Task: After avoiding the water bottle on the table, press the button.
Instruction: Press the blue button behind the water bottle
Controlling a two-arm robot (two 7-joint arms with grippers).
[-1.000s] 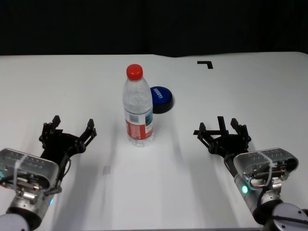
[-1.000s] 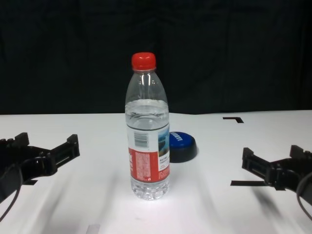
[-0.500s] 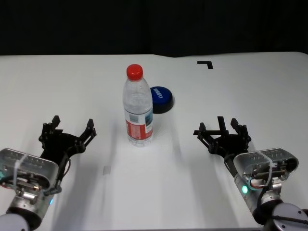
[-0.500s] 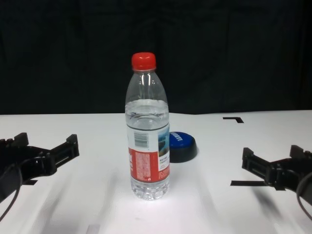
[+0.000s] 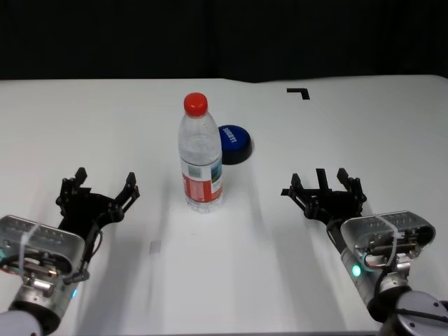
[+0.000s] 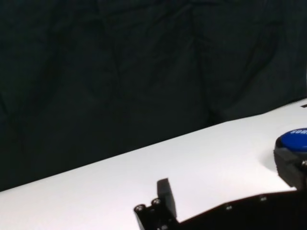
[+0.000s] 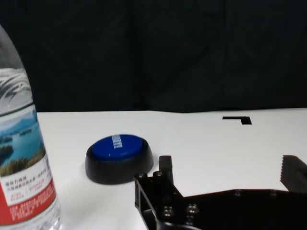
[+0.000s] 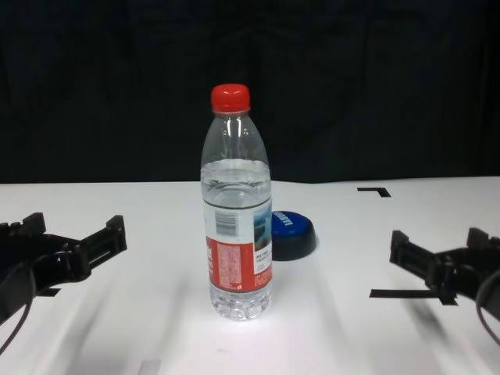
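Both grippers, left (image 5: 98, 187) and right (image 5: 323, 190), wait near the bench's (image 5: 84, 119) front edge, fingers spread, so the left probably must go around the water bottle (image 5: 201, 154) to the button (image 5: 234, 143).

Bright, even light falls from above onto the table (image 5: 105, 119), which glares near-white against a black backdrop. The water bottle (image 8: 238, 211) casts only a faint, soft shadow toward the near edge, with pale streaks beside it. In the right wrist view the bottle looks slightly soft.
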